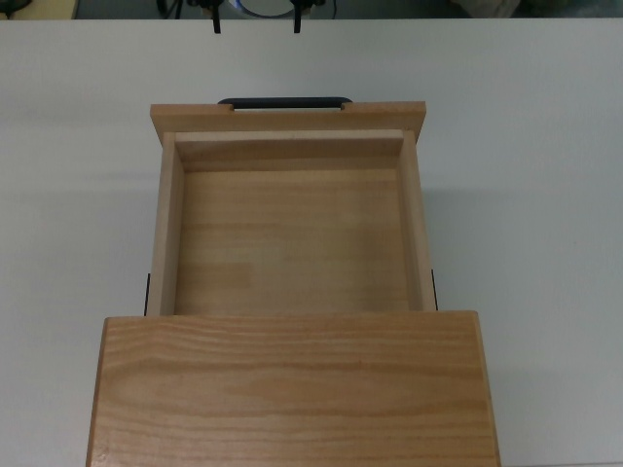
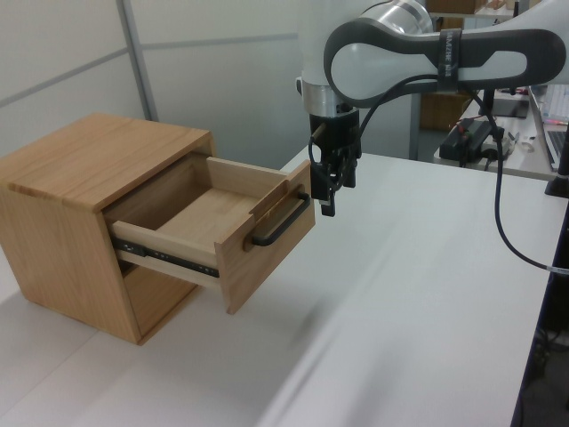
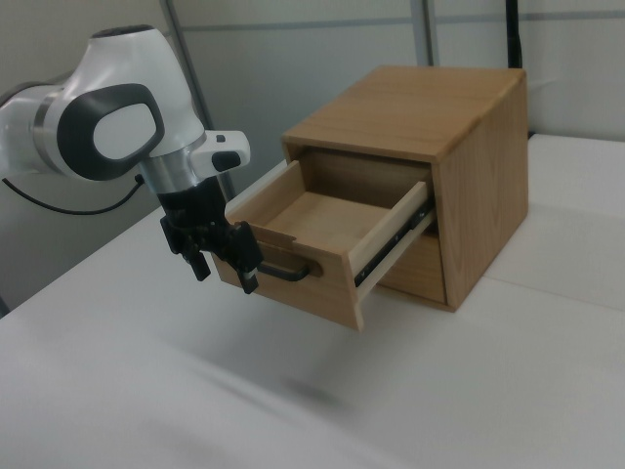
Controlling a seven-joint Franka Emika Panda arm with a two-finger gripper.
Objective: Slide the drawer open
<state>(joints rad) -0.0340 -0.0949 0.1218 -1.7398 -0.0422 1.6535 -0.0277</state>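
The drawer (image 1: 287,117) stands pulled well out of the wooden cabinet (image 1: 292,389), and its tray is empty. A thin black handle (image 1: 282,100) runs along its front panel. My gripper (image 1: 256,24) shows only as two dark fingertips at the top view's upper edge, spread apart and beyond the handle. In the left view my gripper (image 2: 333,196) hangs open just right of the handle (image 2: 280,222), holding nothing. The right view has my gripper (image 3: 225,269) open, just left of the drawer front (image 3: 303,293) and level with the handle (image 3: 288,274).
The cabinet (image 2: 98,156) sits on a white table (image 2: 427,302). Black cables and equipment (image 2: 476,138) lie at the table's far right in the left view. A grey wall panel stands behind the cabinet.
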